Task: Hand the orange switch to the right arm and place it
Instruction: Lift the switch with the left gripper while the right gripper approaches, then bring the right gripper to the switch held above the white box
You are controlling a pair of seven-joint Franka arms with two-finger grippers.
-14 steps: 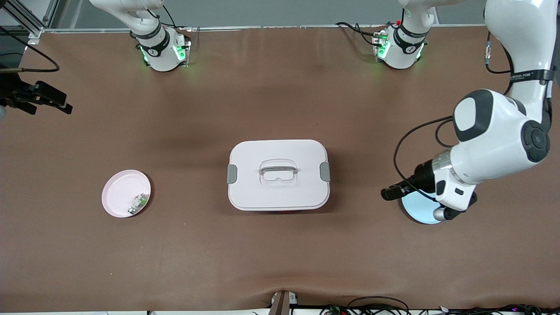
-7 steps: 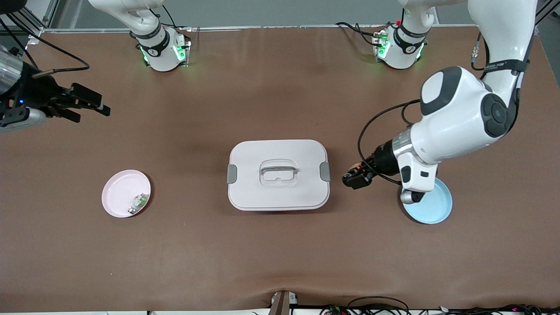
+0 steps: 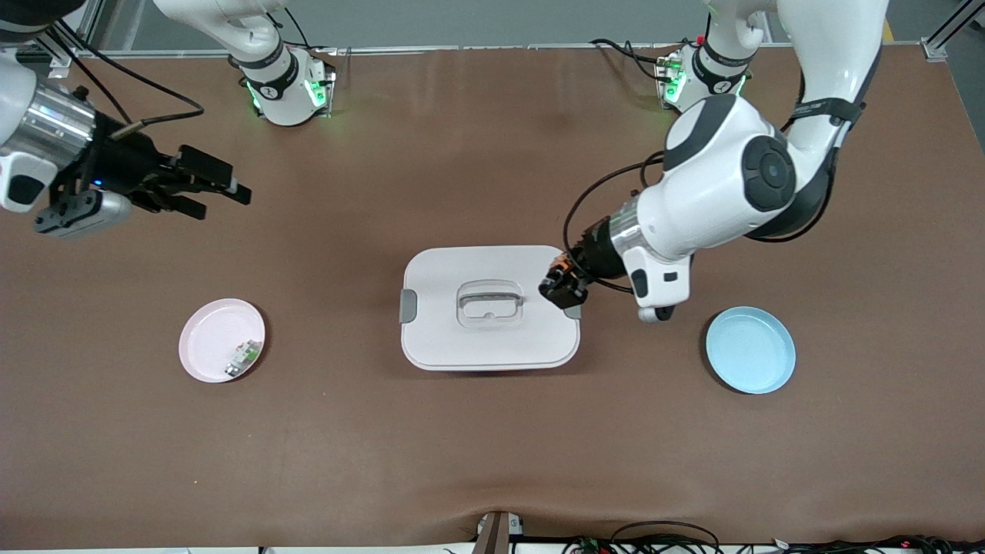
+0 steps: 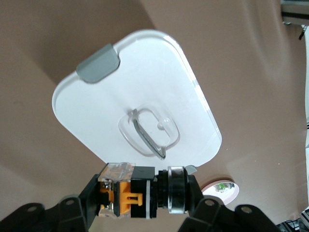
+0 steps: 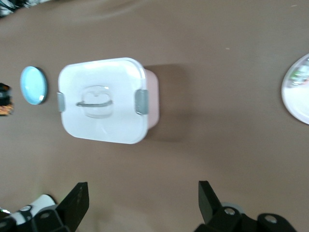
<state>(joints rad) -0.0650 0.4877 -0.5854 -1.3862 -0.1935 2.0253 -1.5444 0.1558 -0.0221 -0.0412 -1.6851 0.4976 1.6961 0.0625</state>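
Front view, as we scan it: the right end effector (image 3: 219,188) hangs wide open, holding nothing, over bare surface (image 3: 462,446) — the pink plate (image 3: 208,338) holds a white-and-green part (image 3: 245,356); the lidded white box (image 3: 489,308) sits mid-surface, above its edge the left end effector (image 3: 562,288) clamps the orange switch (image 4: 140,193); the blue plate (image 3: 750,349) is bare.

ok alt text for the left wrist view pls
The left claw grips the orange switch crosswise, over the edge of a white lidded box with grey latches on a brown table. A pink plate shows past the box.
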